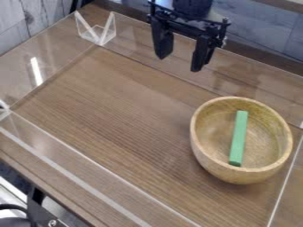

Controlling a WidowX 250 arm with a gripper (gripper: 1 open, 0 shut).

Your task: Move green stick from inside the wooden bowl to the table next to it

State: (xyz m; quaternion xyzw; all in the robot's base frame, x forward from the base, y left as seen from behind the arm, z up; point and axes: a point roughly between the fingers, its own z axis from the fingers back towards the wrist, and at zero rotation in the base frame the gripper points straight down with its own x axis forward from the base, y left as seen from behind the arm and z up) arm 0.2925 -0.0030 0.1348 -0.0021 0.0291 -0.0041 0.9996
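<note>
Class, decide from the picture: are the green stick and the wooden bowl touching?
Touching: the camera view shows the green stick lying inside the wooden bowl, resting on it.

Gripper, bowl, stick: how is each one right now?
Gripper: open, up above the table, holding nothing.
Bowl: upright on the table, with the stick inside.
Stick: lying in the bowl, not yet on the table.
</note>
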